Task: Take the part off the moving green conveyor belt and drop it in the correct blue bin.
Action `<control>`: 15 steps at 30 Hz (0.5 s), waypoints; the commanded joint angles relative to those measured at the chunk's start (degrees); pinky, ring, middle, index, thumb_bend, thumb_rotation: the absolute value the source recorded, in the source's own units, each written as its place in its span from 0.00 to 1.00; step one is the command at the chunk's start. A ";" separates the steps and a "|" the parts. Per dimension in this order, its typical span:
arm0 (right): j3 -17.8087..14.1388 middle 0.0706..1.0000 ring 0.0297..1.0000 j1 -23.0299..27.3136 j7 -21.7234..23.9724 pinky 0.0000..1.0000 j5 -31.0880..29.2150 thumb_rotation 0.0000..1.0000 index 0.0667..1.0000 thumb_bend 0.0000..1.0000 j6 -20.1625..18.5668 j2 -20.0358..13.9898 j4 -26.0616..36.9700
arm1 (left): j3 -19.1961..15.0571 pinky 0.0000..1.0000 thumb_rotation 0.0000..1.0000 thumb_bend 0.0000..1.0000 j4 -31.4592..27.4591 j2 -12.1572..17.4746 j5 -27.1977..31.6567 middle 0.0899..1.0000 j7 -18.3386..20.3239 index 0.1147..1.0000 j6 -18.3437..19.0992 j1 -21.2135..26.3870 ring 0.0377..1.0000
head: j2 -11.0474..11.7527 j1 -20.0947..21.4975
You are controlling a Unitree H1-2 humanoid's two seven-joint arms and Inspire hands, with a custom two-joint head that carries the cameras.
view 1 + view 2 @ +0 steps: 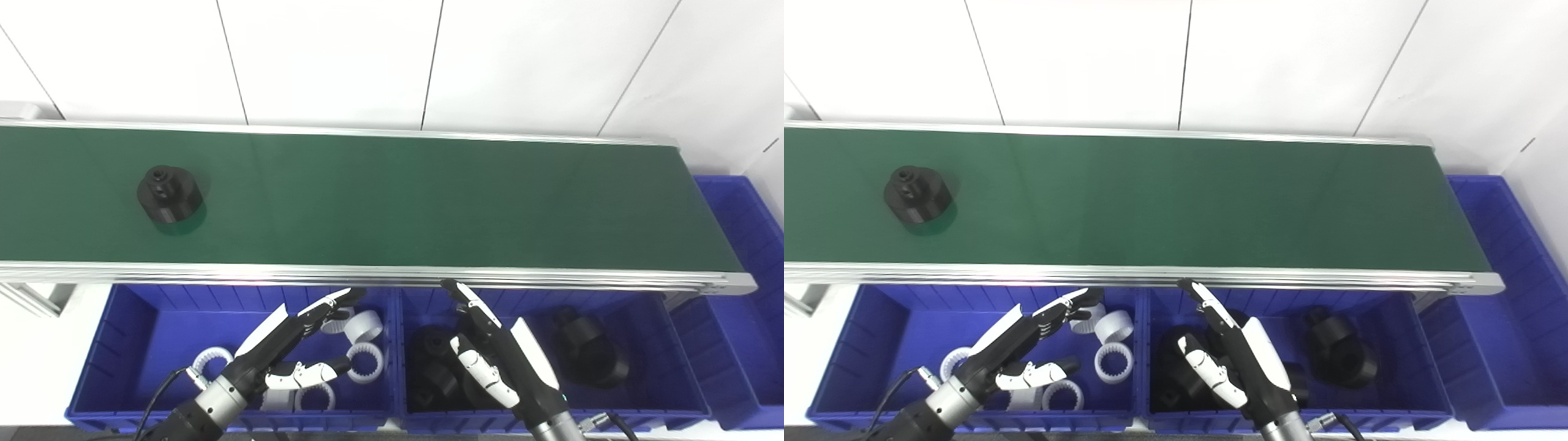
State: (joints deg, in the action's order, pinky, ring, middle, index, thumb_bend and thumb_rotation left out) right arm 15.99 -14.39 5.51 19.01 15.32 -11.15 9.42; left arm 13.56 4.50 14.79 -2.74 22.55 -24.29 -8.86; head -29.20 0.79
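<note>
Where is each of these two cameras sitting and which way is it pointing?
Left eye view: on the head, looking down across the green conveyor belt to the white wall; both forearms rise from the bottom edge, left hand and right hand open over the blue bins.
Right eye view: beside it, slightly rightward, same downward aim; the same hands show.
Shared: the black part on the belt, the bin of white rings, the bin of black parts.
</note>
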 commanded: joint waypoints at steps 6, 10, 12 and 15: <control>0.06 0.94 0.91 0.10 -1.17 0.83 0.29 0.92 0.92 0.41 5.65 0.09 -2.99 | 0.18 0.85 0.53 0.38 1.21 -0.07 0.64 0.92 -1.25 0.88 -2.58 1.20 0.91 | 1.63 0.43; -0.13 0.94 0.90 0.11 -1.53 0.82 1.00 0.89 0.90 0.39 6.26 0.18 -3.17 | 0.12 0.84 0.50 0.40 0.78 -0.01 0.21 0.92 -1.48 0.88 -2.58 1.43 0.91 | 1.09 0.40; -0.27 0.95 0.91 0.02 -1.35 0.85 0.86 0.91 0.91 0.40 6.19 0.17 -3.09 | 0.11 0.84 0.51 0.40 0.57 -0.06 0.18 0.92 -1.63 0.88 -2.55 1.47 0.91 | 0.99 0.39; -0.39 0.96 0.93 -0.03 -1.30 0.86 0.92 0.94 0.93 0.41 6.01 0.21 -3.00 | 0.11 0.84 0.51 0.39 0.29 -0.08 0.38 0.92 -1.67 0.88 -2.52 1.43 0.91 | 0.36 0.32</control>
State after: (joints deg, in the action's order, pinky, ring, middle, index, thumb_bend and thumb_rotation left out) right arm 15.98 -14.66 5.13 20.28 18.50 -11.12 5.39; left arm 13.93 6.70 14.82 -2.78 21.88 -24.54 -8.39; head -28.82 1.14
